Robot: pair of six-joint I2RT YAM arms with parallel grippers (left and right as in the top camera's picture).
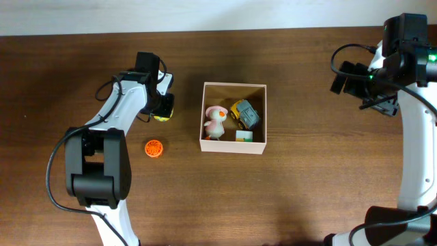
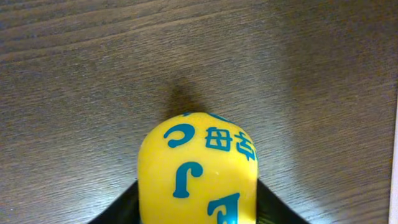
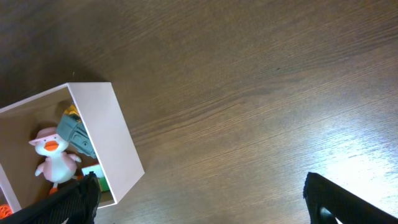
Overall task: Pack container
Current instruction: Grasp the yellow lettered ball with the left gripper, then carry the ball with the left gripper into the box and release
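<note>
Left gripper [image 1: 162, 104] is clamping the rounded yellow toy [image 2: 198, 168] | right gripper [image 3: 205, 205] is hanging wide open, empty | container [image 1: 234, 145] is sitting at the left gripper's 3 o'clock | risk: the smooth toy may be slipping from the pinch, or clipping the 9 o'clock wall if carried low

One container [image 1: 232, 146], three toys [image 1: 216, 121] inside it, one orange disc [image 1: 153, 147], one yellow toy [image 2: 198, 171].

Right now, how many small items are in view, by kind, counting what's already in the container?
duck: 1
toy car: 1
green block: 1
orange disc: 1
yellow lettered toy: 1
Total: 5, with 3 inside the container
</note>
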